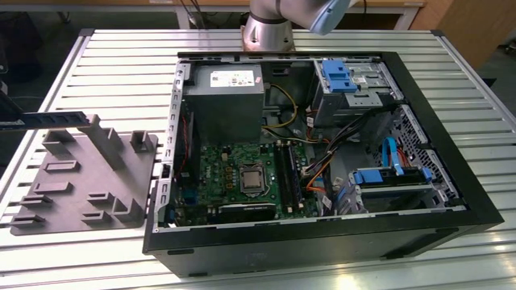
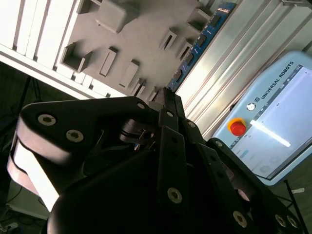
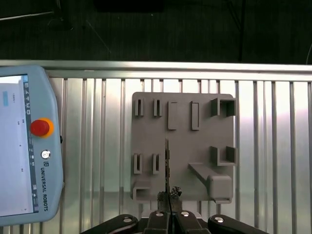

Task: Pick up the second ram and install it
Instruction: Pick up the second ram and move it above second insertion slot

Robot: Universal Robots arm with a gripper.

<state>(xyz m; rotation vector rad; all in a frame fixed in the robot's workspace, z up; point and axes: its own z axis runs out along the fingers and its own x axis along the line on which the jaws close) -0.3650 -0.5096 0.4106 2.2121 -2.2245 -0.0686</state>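
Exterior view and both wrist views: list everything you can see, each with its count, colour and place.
second ram: one, blue with dark chips, gripped above the fixture tray
fixture tray: one, grey, on the table at the exterior view's left of the case
computer case: one, black, open, mid-table
motherboard: one, green, inside the case
processor: one, silver, on the motherboard
power supply: one, grey, inside the case beside the motherboard
teach pendant: one, pale blue with a red button, on the table beside the tray
table: one, silver, slatted
arm base: one, silver-grey, beyond the case
gripper: one, black, fingers shut on the ram
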